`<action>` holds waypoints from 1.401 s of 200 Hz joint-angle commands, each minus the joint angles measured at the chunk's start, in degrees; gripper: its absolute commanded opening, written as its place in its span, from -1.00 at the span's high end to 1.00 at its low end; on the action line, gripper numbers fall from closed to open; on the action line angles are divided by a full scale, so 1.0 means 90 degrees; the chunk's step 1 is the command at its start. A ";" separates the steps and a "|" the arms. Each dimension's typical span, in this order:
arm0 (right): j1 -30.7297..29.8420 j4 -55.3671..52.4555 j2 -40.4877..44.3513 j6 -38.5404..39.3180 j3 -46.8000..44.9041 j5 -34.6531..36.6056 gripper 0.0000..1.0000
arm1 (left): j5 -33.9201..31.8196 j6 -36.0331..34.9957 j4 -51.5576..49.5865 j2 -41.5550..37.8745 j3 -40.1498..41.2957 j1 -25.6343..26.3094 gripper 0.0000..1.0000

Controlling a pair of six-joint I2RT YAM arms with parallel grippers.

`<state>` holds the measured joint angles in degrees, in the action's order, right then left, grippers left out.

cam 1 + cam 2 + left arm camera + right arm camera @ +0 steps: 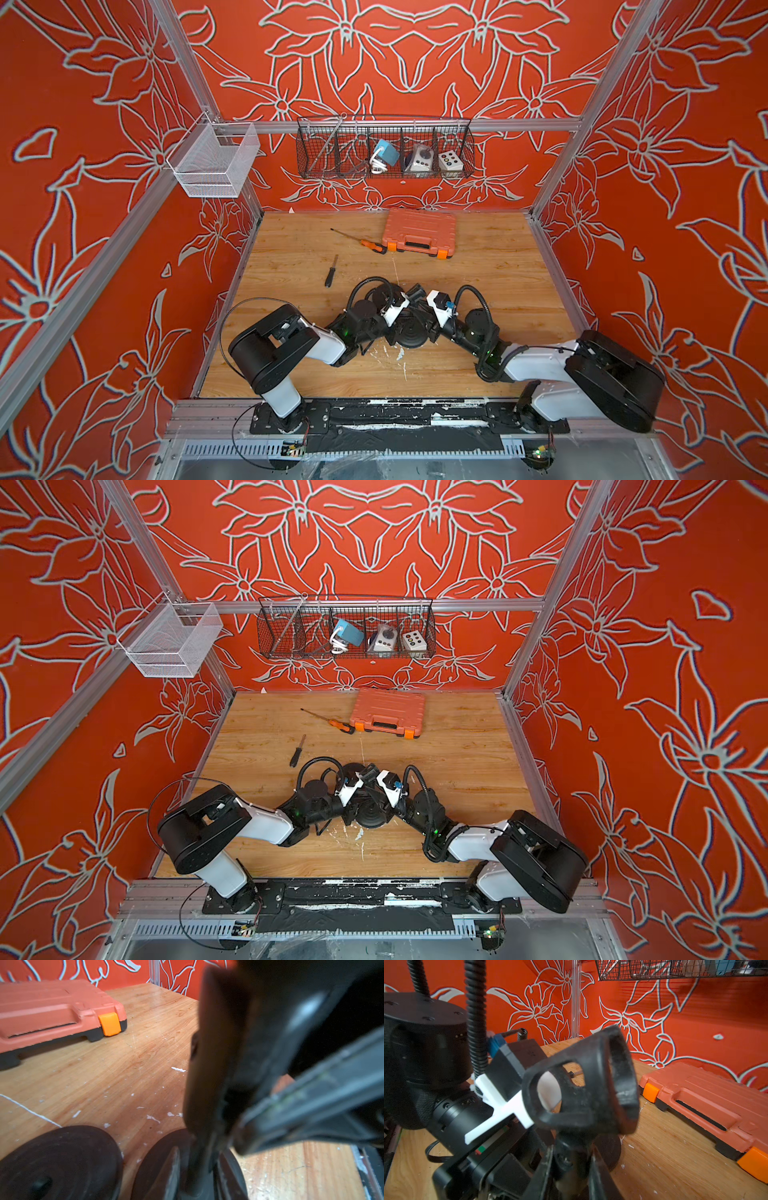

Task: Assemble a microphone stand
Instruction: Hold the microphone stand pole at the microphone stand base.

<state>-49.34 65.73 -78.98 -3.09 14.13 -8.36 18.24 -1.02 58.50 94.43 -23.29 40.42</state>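
In both top views my two arms meet over a black round base near the table's middle. In the right wrist view a black microphone clip stands up from my right gripper, which is shut on the clip's stem. The base lies just behind it. In the left wrist view the fingers of my left gripper flank a dark upright post over the base. Blur hides whether they press on it. A second black disc lies flat beside it.
An orange tool case lies at the back of the wooden table. An orange-handled screwdriver and a black-handled screwdriver lie left of it. A wire basket and a white mesh basket hang above.
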 commanded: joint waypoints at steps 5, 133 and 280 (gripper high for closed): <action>-0.0313 -0.0461 -0.0371 0.0399 -0.0321 0.0596 1.00 | -0.0723 0.0113 0.0366 -0.0053 0.0061 -0.0330 0.30; -0.2429 -0.0998 -0.1002 -0.0105 0.0295 0.5075 1.00 | -0.0416 0.0186 0.0655 -0.0208 -0.0180 -0.0336 0.18; -0.1506 -0.0898 -0.0334 -0.0339 -0.0369 0.2518 1.00 | 0.0264 0.0071 0.1508 0.0428 -0.0308 -0.0332 0.69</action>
<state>-63.13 70.85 -82.61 -5.65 14.00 20.97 24.49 -0.95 66.96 98.17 -23.42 39.33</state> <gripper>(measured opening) 0.264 0.175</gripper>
